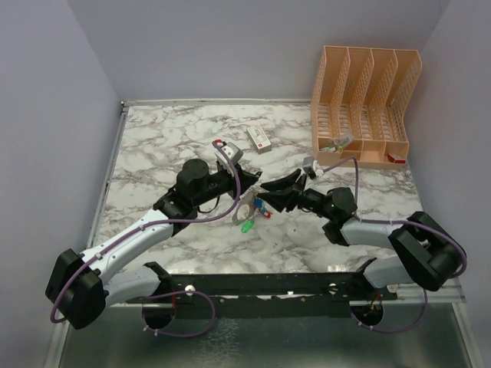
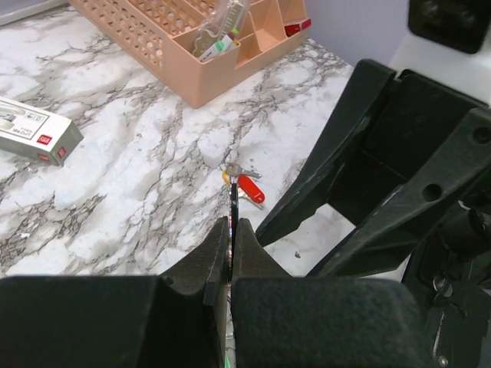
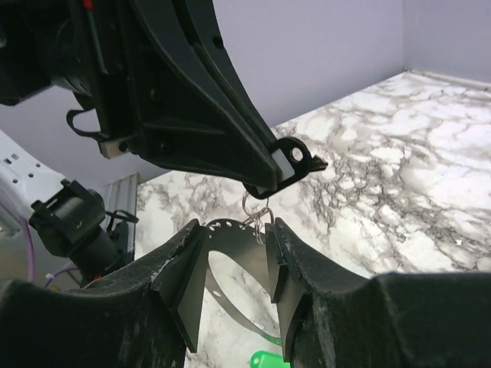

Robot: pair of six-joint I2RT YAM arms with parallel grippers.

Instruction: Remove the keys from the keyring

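Two organizer compartments seemingly hold small objects.

No text is legible; the white box carries a red mark too small to read.

Marble bench, veined white and grey

The bench carries a peach slotted rack at its far right corner and a white box with a red mark lying flat near the far middle. A green-headed key hangs in the air near the centre, well apart from both.
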